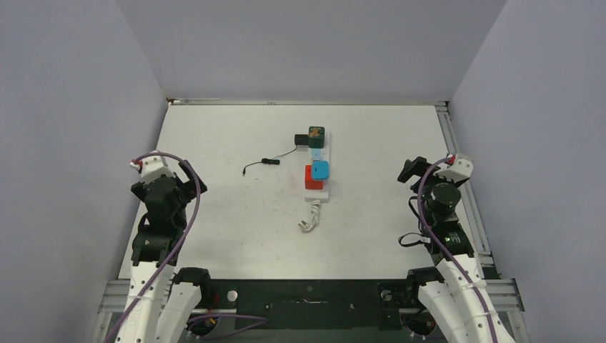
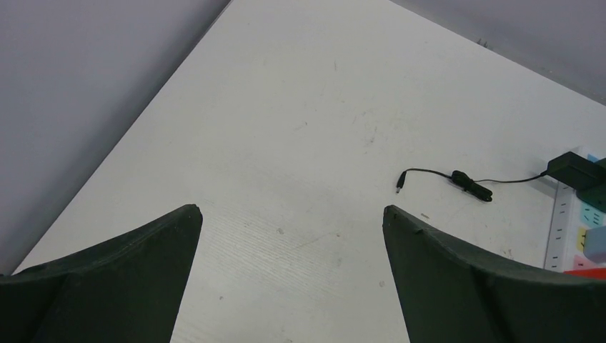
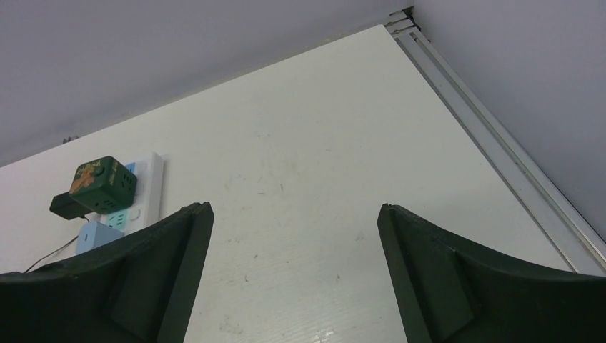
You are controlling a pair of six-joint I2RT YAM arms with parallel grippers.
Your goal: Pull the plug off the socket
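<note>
The socket, a long white power strip (image 1: pixel 319 152), lies mid-table with its short white cord (image 1: pixel 311 218) curled at the near end. Plugged into it are a green cube plug (image 1: pixel 316 135), a black adapter (image 1: pixel 301 139) with a thin black cable (image 1: pixel 268 162), a light blue plug (image 1: pixel 320 169) and a red plug (image 1: pixel 312 179). My left gripper (image 1: pixel 194 182) is open and empty, far left of the strip. My right gripper (image 1: pixel 411 170) is open and empty, far right of it. The right wrist view shows the green cube (image 3: pixel 103 184) and the blue plug (image 3: pixel 96 236).
The black cable (image 2: pixel 457 179) trails left of the strip over bare table, and the strip's edge (image 2: pixel 563 229) shows at the right of the left wrist view. A metal rail (image 3: pixel 493 150) runs along the table's right edge. Grey walls enclose the table.
</note>
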